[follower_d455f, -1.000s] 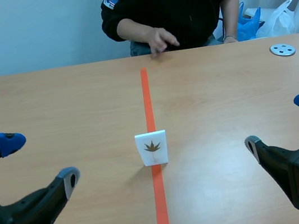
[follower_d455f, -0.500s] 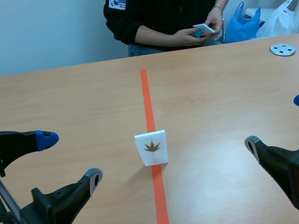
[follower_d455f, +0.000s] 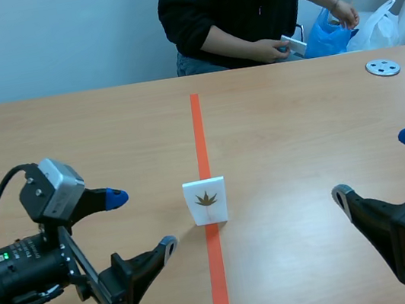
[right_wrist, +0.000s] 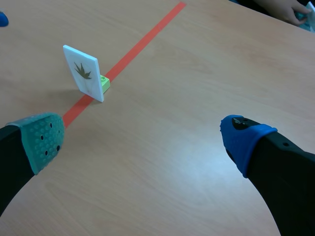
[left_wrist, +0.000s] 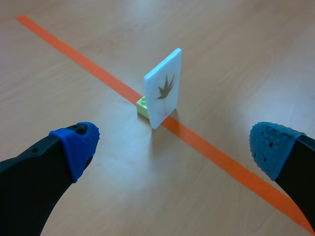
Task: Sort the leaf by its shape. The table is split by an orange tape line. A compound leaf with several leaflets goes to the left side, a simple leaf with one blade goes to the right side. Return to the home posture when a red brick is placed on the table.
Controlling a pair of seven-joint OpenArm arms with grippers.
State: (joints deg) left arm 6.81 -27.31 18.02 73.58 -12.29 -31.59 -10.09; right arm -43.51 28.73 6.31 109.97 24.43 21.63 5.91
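Hands: both spread wide, pinching nothing.
Left hand: low over the desk, just left of the orange tape line, with its pads facing the card; it looks poised to close on it.
Right hand: well to the right of the tape line, held back, probably leaving this pick to the other arm.
Leaf card: a white card standing upright on the tape line, so neither side is chosen yet.
Green brick: on the tape line at the card's foot, propping it up.
Leaf: several pointed leaflets fan from one stalk. I judge it compound, so it goes left of the tape line.
Person: beyond the tape line's far end, hands at a blue bag. No red brick shows on the desk.
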